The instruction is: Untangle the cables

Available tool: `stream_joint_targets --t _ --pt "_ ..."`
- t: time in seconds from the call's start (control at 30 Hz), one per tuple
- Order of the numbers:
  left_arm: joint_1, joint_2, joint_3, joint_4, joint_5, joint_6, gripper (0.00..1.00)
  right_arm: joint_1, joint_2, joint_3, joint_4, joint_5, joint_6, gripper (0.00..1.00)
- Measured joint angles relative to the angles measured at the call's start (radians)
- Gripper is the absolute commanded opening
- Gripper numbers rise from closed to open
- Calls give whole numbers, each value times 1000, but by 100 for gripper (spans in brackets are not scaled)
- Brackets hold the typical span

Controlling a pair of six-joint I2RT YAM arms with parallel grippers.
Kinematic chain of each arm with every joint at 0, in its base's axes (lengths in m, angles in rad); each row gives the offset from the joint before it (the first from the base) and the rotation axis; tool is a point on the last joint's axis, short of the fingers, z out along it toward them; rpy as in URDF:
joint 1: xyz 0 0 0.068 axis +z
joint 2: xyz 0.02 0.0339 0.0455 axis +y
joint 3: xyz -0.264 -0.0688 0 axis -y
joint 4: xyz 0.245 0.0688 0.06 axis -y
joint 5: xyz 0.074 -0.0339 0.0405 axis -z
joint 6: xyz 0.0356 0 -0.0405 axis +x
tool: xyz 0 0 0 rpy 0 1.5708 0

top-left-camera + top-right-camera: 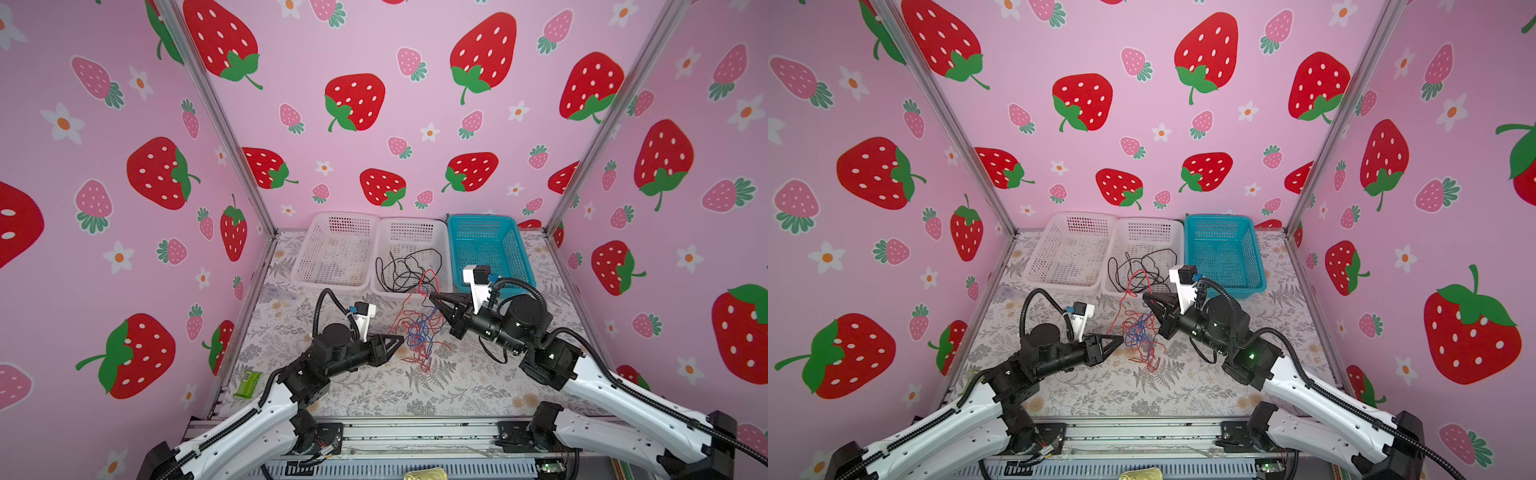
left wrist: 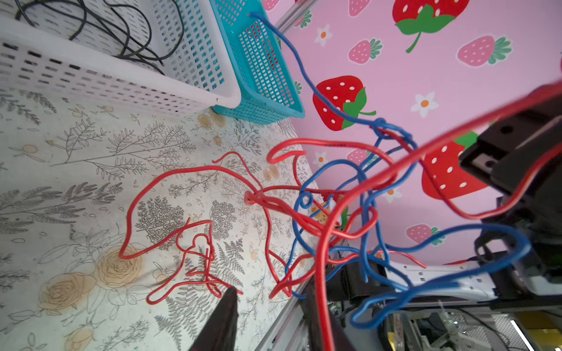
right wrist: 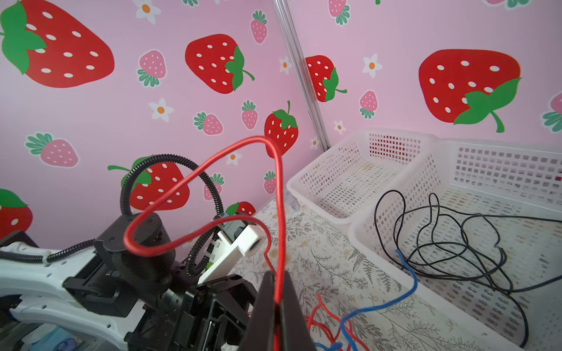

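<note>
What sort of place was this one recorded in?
Probably a staged robot test booth, not a home: strawberry-print walls on metal framing, a left arm and right arm at a front rail, baskets behind tangled cables.

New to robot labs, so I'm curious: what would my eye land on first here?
The pink strawberry walls all around hit first. Then, mid-table, comes the red and blue cable tangle between the left gripper and right gripper, the right one pinching a red cable. Behind, a black cable lies in the middle white basket.
</note>
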Motion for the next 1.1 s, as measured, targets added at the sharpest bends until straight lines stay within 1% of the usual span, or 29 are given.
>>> stream_joint_targets --t 0.07,0.3,0.4,0.5,0.73,0.93,1.1 --pt "0 2 -3 8 8 -17 56 0 0 1 -8 35 11 0" --pt "-7 -9 -11 38 48 -80 64 0 0 8 -79 188 51 0" --pt "-12 -45 -11 43 61 -100 69 0 9 8 -86 226 62 0" --pt "-14 -65 -10 44 72 -104 70 0 29 8 -85 236 77 0" --pt "-15 2 8 32 91 -77 70 0 42 8 -74 212 109 0" --pt "-17 33 20 39 79 -72 68 0 37 3 -37 171 141 0" --pt "-22 67 20 103 75 -97 57 2 29 -18 5 148 167 0"
